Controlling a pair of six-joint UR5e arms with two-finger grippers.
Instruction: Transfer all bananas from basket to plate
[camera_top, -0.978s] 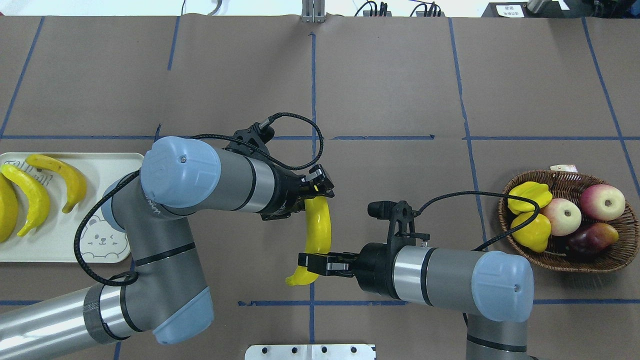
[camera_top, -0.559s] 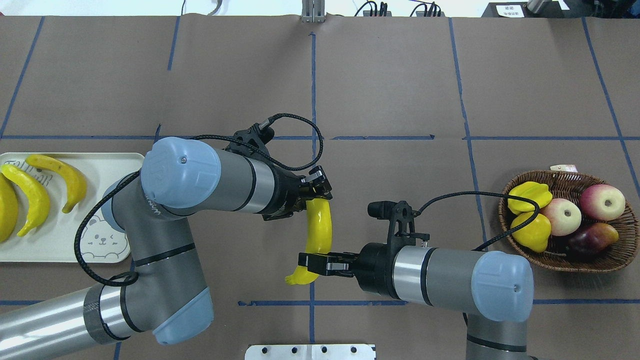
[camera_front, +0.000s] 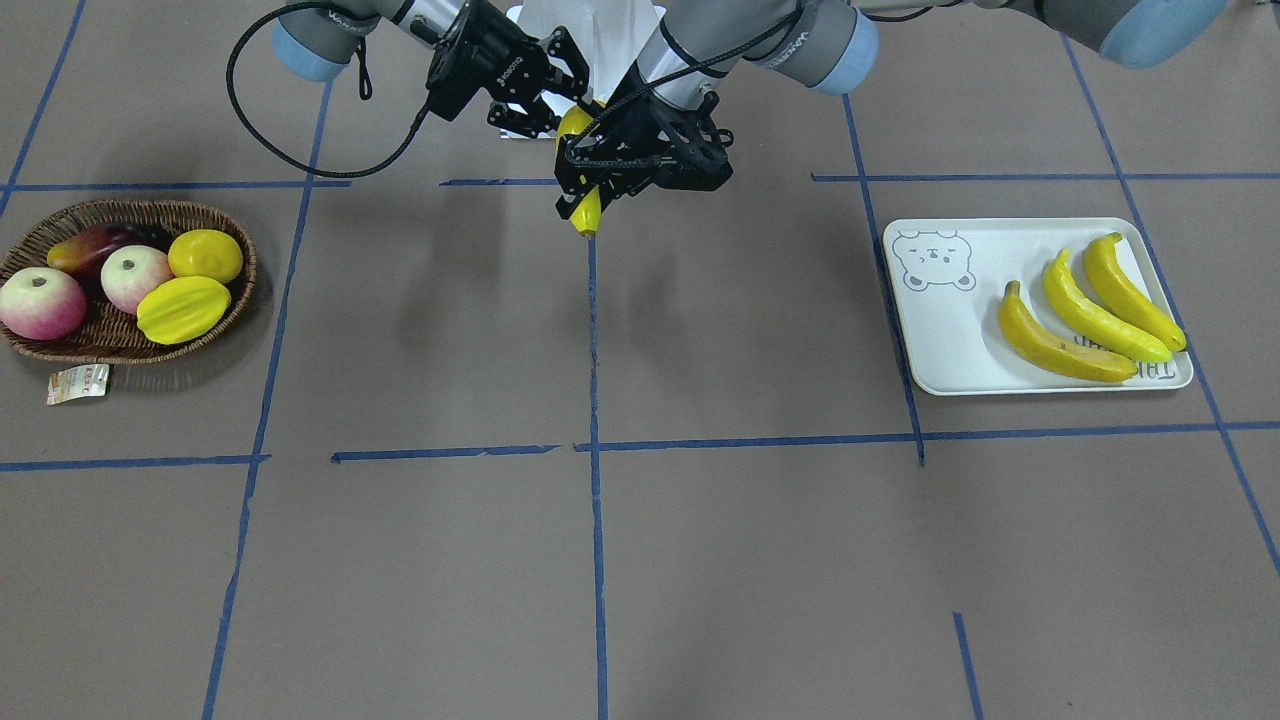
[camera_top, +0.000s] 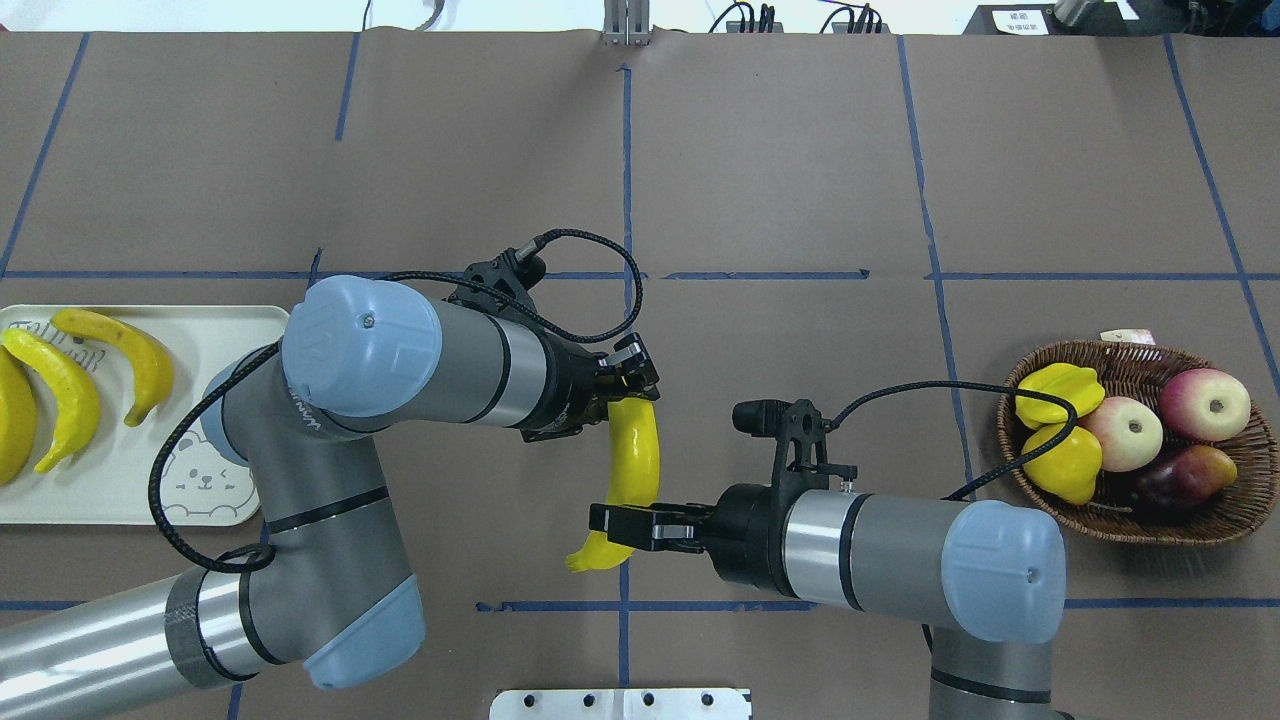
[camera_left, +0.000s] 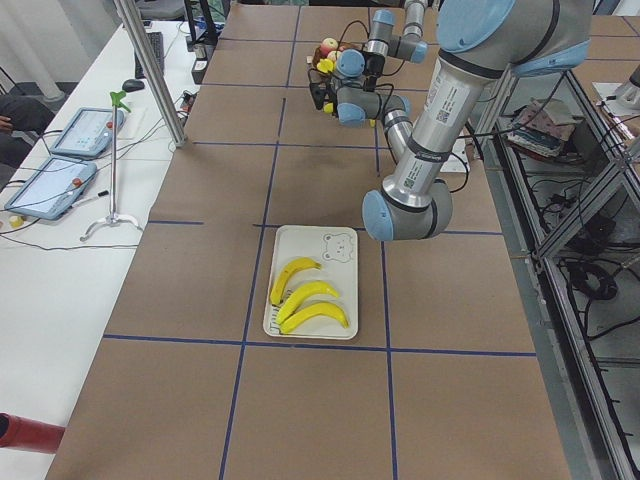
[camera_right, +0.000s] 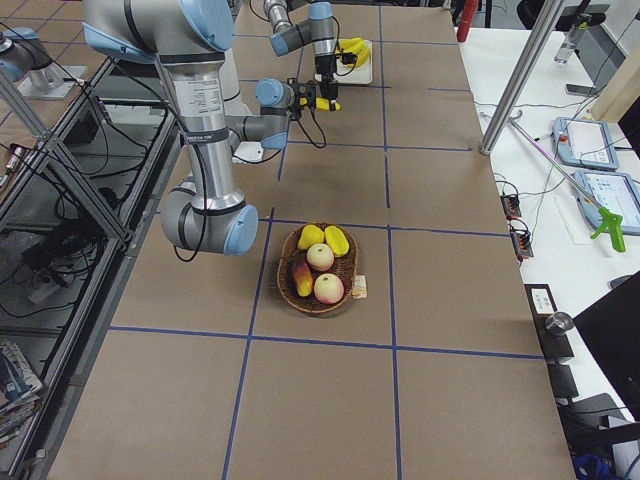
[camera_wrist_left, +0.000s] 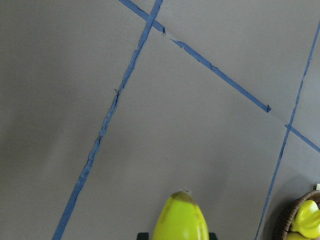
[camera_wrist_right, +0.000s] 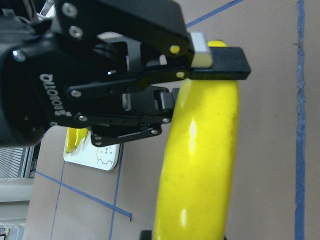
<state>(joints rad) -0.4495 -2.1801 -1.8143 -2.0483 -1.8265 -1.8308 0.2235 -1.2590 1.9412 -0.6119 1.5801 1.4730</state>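
At the left edge of the desk the plate carries three bananas, and the left arm's elbow overhangs its corner. Above mid-desk, fingers of the left gripper clamp one end of a fourth banana; those of the right gripper are opening to release the other. Near the right edge, the basket holds apples and starfruit.

One camera sits high behind the robot, looking forward and down on the desk; another faces it from across, so sides swap. Both take in the plate and basket. Two distant cameras look along the desk from either end. The wrist cameras are very near: left looks down past the banana, right along it toward the left hand.
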